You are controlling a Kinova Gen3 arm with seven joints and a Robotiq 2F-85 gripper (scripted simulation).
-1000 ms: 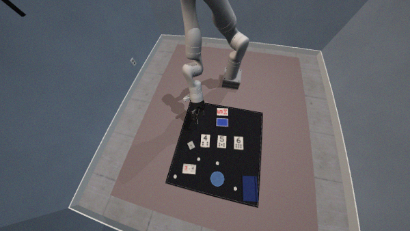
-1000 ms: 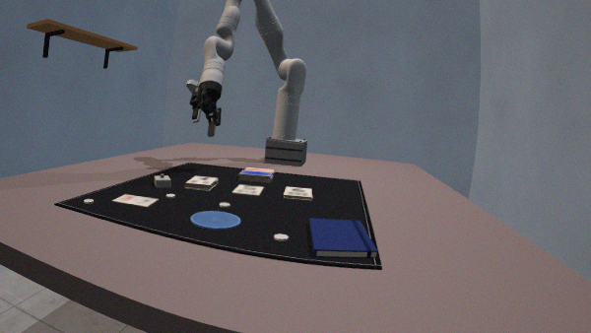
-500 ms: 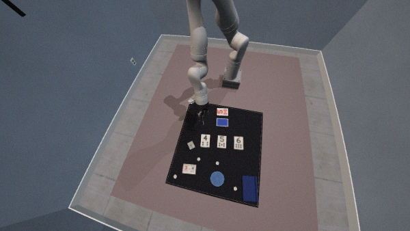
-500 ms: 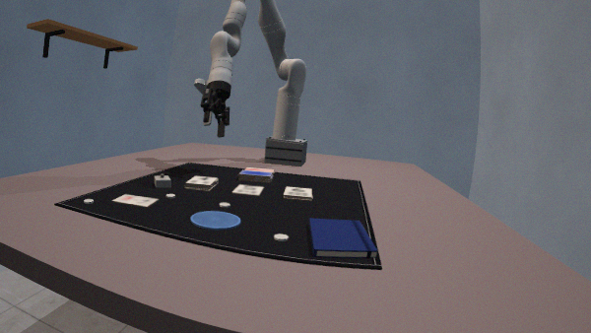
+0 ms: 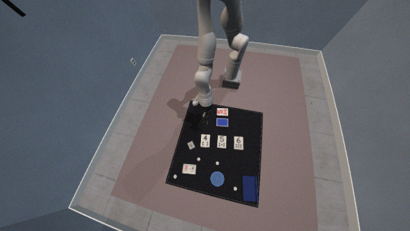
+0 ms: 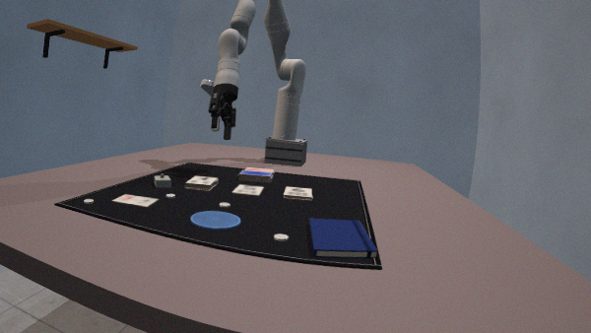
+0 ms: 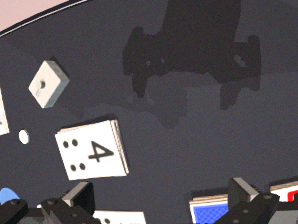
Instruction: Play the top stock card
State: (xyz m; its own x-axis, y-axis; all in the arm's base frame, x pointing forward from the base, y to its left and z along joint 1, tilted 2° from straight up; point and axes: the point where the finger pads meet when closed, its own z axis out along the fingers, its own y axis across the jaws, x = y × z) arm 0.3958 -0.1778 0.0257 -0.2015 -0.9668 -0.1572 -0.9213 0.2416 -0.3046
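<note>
- Three face-up piles sit in a row across the middle of the black mat [image 5: 254, 143]: a black 4 [image 5: 205, 140], a black 5 [image 5: 222, 141] and a black 6 [image 5: 238, 143], each apart from its neighbour.
- The stock [image 5: 222, 122] lies face down, blue back up, just behind the 5 on the arm's side of the mat; from the side [image 6: 256, 173] it reads as a low stack.
- A face-up red card [image 5: 222, 111] lies just past the stock, near the mat's far edge; its number looks like a 5, though I can't read it surely.
- The gripper [image 6: 221, 123] hangs well above the mat's far left corner, jaws spread fully and holding nothing.
- From the top it is over the dark patch beside the stock, touching no card.
- Its own camera looks down on the 4 [image 7: 91, 149], with the stock's blue corner [image 7: 209, 211] at the lower right.
- A small grey cube [image 5: 191, 145] sits tilted just left of the 4.
- Another face-up card with a red mark [image 5: 188, 169] lies alone toward the near left.
- A blue disc [image 5: 216, 178] rests near the mat's front, and a blue book [image 5: 250, 188] fills the front right corner.
- Four small white dots [image 5: 198, 158] are scattered round the disc.
- The arm's base [image 6: 286, 150] stands on the table [image 6: 468, 276] behind the mat.
</note>
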